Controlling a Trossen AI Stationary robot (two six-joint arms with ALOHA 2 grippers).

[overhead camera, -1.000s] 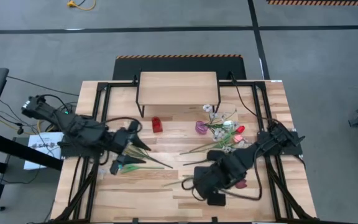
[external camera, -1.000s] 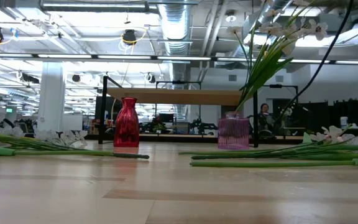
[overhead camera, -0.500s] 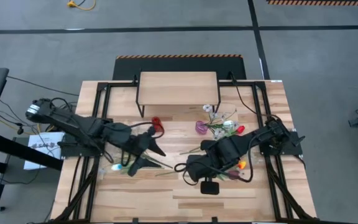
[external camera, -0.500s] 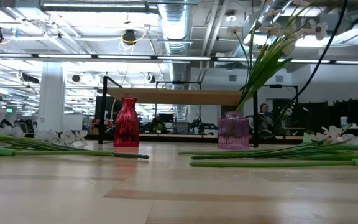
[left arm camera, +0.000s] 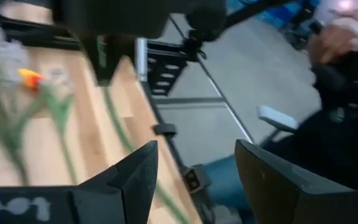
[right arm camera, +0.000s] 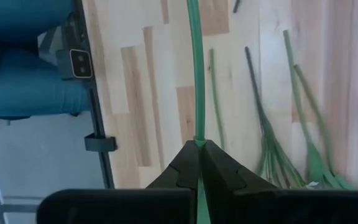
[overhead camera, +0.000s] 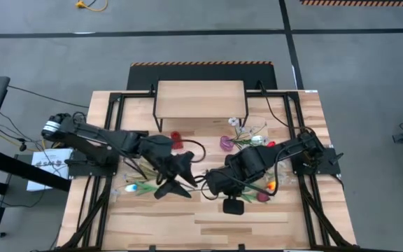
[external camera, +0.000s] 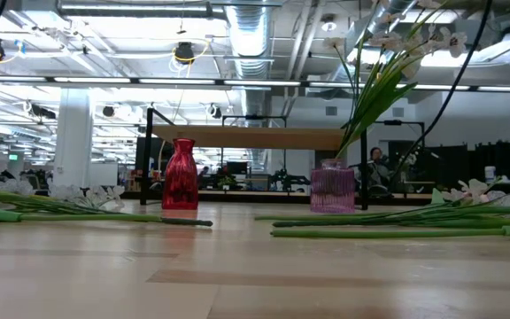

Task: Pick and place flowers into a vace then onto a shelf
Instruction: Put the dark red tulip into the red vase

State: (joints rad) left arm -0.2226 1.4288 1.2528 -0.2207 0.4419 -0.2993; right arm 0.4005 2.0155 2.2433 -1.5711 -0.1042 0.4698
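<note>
Seen from above, two dark arms meet over the middle of a slatted wooden desk point(overhead camera: 208, 224). The right hand point(right arm camera: 197, 163) is pinched shut on a thin green flower stem point(right arm camera: 196, 74) — light, springy plastic, probably best held low on the stalk. The left hand point(left arm camera: 191, 171) stands half open and empty. More flowers point(overhead camera: 254, 143) fill a ribbed pink glass vase point(external camera: 332, 191); a red vase point(external camera: 181, 175) stands before the low wooden shelf point(overhead camera: 200, 99)

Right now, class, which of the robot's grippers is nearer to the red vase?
Left. The left gripper hangs open just in front of the red vase; the right gripper, shut on a green stem, is farther toward the table's middle.
</note>
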